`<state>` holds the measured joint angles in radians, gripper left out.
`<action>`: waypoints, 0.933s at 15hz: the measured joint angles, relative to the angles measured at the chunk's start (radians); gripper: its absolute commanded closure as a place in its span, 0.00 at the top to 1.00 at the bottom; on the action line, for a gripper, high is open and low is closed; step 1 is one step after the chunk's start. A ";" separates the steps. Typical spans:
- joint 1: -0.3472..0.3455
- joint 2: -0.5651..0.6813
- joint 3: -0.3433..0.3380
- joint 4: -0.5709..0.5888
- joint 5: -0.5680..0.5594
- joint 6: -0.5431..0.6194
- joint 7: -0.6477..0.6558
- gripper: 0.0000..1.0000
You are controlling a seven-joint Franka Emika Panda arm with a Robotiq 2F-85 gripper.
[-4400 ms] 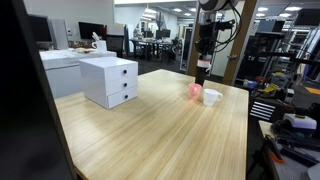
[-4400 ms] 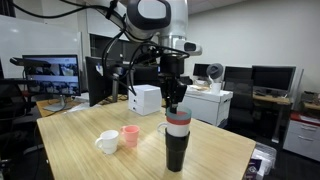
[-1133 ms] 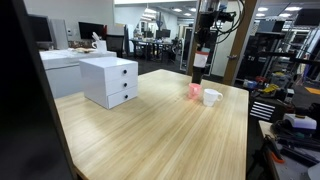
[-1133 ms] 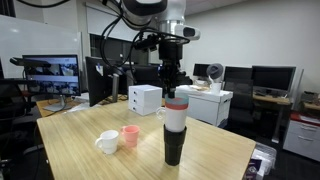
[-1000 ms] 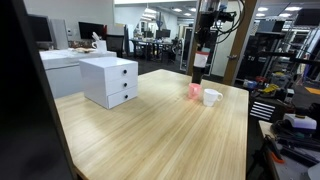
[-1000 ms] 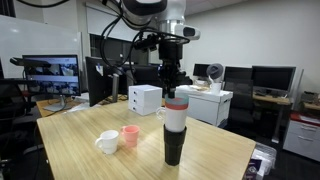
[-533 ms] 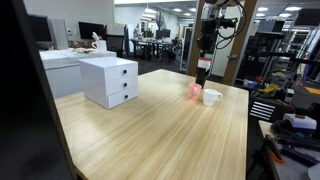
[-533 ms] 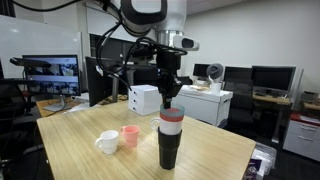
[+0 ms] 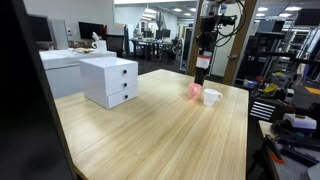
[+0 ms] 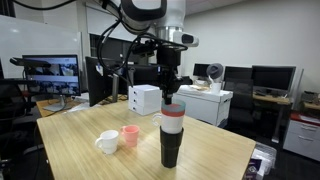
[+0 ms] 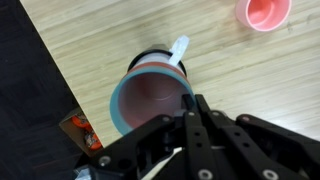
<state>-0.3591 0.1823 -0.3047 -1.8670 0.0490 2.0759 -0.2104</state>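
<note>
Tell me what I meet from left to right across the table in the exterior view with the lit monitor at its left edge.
White mug → pink cup → tall tumbler, held at its rim by the tool.

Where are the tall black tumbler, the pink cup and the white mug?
tall black tumbler (image 10: 171, 148), in an exterior view, dark lower body
pink cup (image 10: 130, 137), in an exterior view, side wall
white mug (image 10: 107, 144), in an exterior view, side wall
</note>
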 measured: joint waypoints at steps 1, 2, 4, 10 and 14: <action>0.003 -0.007 0.002 0.012 -0.003 -0.006 0.000 0.04; 0.008 -0.013 0.003 0.023 -0.006 -0.012 0.000 0.04; 0.017 -0.031 0.008 0.046 -0.012 -0.028 0.000 0.04; 0.044 -0.069 0.023 0.074 -0.014 -0.041 0.000 0.04; 0.062 -0.080 0.048 0.074 0.025 -0.097 -0.011 0.04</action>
<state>-0.2967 0.1022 -0.2566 -1.7928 0.0740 1.9791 -0.2214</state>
